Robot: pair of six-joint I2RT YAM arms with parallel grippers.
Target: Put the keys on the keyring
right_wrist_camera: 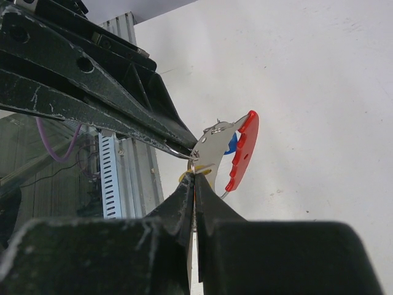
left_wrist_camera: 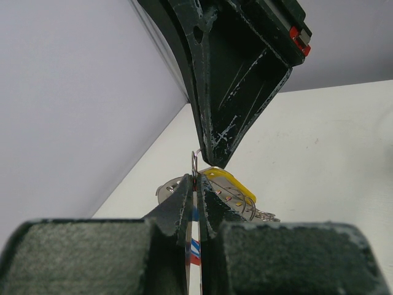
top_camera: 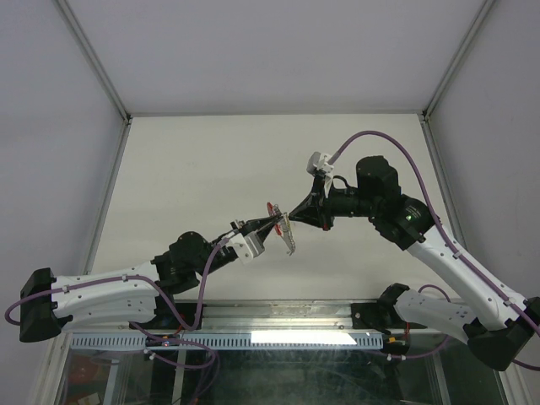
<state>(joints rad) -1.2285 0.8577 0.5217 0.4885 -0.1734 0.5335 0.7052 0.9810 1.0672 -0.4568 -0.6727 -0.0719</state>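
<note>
Left jaws, shut, pinch the keyring (right_wrist_camera: 242, 150) by its wire ring in mid-air above the surface (top_camera: 211, 160). Right jaws, also shut, nip its wire ring (left_wrist_camera: 193, 163); the yellow key (left_wrist_camera: 236, 184) hangs just behind.

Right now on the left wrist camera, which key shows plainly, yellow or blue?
The yellow-headed key: its head juts out just beside the shut left gripper, below the right gripper. Blue is only a sliver between the fingers.

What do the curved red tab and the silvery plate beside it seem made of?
Curved red tab: probably plastic, smooth, uniform colour, moulded ridges along its edge. Silvery plate: likely metal, thin, flat, polished, with bright reflections.
</note>
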